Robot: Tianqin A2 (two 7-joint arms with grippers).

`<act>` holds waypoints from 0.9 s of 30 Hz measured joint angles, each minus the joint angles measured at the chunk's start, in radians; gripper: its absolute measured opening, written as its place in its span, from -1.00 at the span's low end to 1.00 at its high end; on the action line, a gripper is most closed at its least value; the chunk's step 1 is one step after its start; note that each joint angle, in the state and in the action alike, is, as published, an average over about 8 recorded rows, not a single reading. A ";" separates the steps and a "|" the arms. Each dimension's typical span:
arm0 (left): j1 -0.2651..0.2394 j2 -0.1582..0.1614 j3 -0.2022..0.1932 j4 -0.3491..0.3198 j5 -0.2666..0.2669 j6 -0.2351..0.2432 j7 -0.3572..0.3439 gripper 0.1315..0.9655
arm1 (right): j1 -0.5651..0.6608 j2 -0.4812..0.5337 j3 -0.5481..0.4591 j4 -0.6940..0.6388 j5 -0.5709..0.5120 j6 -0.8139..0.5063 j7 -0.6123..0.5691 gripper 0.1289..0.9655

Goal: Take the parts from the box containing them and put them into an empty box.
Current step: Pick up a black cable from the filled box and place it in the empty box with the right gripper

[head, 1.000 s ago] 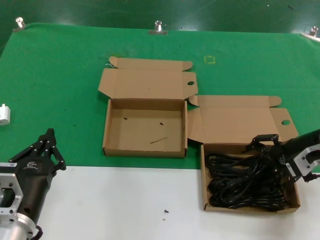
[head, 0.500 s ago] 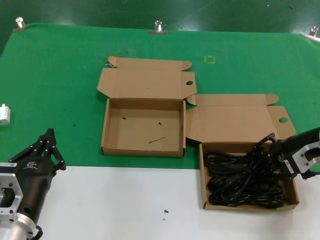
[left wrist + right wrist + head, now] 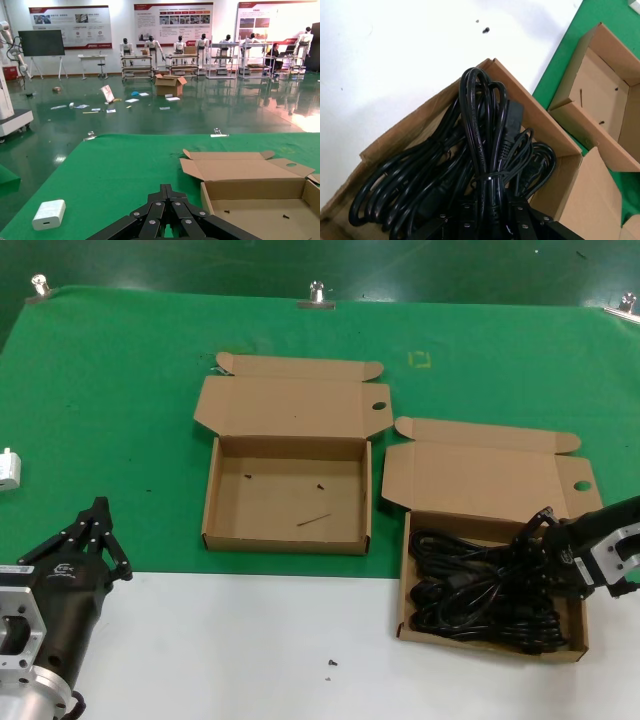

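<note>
The box containing the parts [image 3: 404, 585] stands at the front right, lid flap open, full of black power cables [image 3: 480, 590]. My right gripper [image 3: 541, 540] is down in its right side, shut on one wound cable bundle [image 3: 489, 145] that runs between the fingers [image 3: 521, 216]. The empty box [image 3: 209, 490], its floor marked by dark specks and a thin sliver, stands open at the middle; it also shows in the right wrist view [image 3: 600, 95] and the left wrist view [image 3: 250, 189]. My left gripper [image 3: 98, 530] is parked at the front left, shut and empty.
A white adapter [image 3: 8, 468] lies at the left edge of the green mat. Metal clips [image 3: 316, 295] hold the mat's far edge. A small dark screw [image 3: 331, 663] lies on the white table front. A yellow square mark [image 3: 419, 358] is at the back.
My right gripper has sunk into the cables and closed on a bundle. The cable box has shifted and skewed, its lid moving farther back. The left arm has not moved.
</note>
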 joint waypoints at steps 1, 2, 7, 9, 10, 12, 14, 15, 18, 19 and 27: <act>0.000 0.000 0.000 0.000 0.000 0.000 0.000 -0.98 | 0.000 0.001 0.001 0.000 0.000 -0.006 0.003 -0.70; 0.000 0.000 0.000 0.000 0.000 0.000 0.000 -0.98 | 0.000 0.002 0.002 0.000 0.001 -0.013 0.007 -0.73; 0.000 0.000 0.000 0.000 0.000 0.000 0.000 -0.98 | 0.001 0.009 0.007 0.002 0.003 -0.057 0.028 -0.75; 0.000 0.000 0.000 0.000 0.000 0.000 0.000 -0.98 | 0.003 0.012 0.008 0.004 0.005 -0.074 0.035 -0.76; 0.000 0.000 0.000 0.000 0.000 0.000 0.000 -0.98 | 0.005 0.014 0.010 0.004 0.005 -0.081 0.038 -0.76; 0.000 0.000 0.000 0.000 0.000 0.000 0.000 -0.98 | 0.009 0.017 0.013 0.005 0.008 -0.093 0.044 -0.76; 0.000 0.000 0.000 0.000 0.000 0.000 0.000 -0.98 | 0.013 0.019 0.018 0.006 0.012 -0.104 0.051 -0.76; 0.000 0.000 0.000 0.000 0.000 0.000 0.000 -0.98 | 0.016 0.020 0.022 0.007 0.016 -0.109 0.055 -0.76; 0.000 0.000 0.000 0.000 0.000 0.000 0.000 -0.98 | 0.025 0.024 0.042 0.008 0.035 -0.125 0.076 -0.76; 0.000 0.000 0.000 0.000 0.000 0.000 0.000 -0.98 | 0.027 0.025 0.051 0.009 0.045 -0.131 0.086 -0.76; 0.000 0.000 0.000 0.000 0.000 0.000 0.000 -0.98 | 0.033 0.046 0.148 0.012 0.139 -0.174 0.159 -0.76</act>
